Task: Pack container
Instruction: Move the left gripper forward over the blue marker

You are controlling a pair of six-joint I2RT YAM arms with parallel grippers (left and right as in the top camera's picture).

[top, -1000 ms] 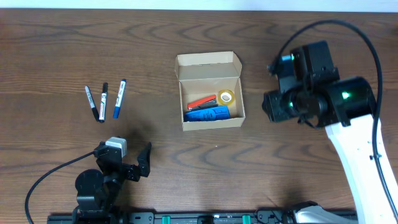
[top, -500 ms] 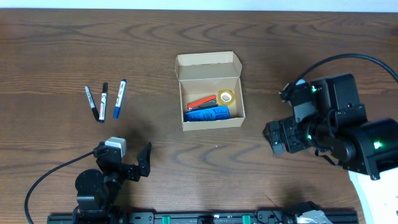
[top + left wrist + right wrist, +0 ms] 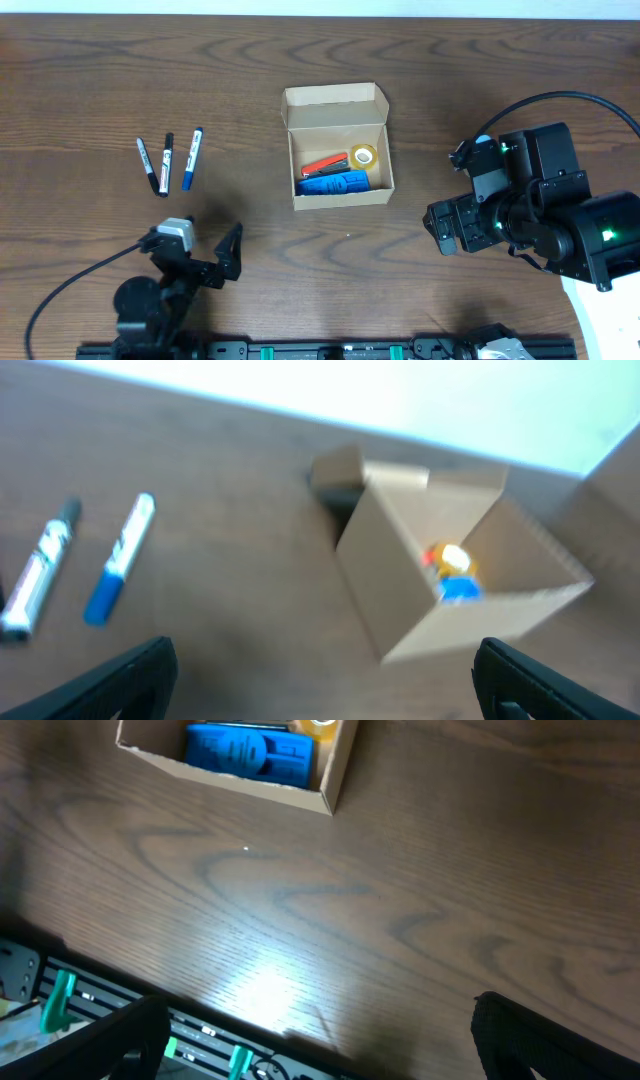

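Overhead: rectangular cardboard container (image 3: pixel 335 108) on grained wooden table (image 3: pixel 480 60).

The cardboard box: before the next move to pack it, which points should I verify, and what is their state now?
1. The lid of the box stands open: ok.
2. Left gripper open and empty: ok.
3. Right gripper open and empty, to the right of the box and apart from it: ok.
4. Three markers lie on the table left of the box, side by side, nothing on top of them: ok.
5. Room in the box beside the blue item and the tape roll: cannot tell.
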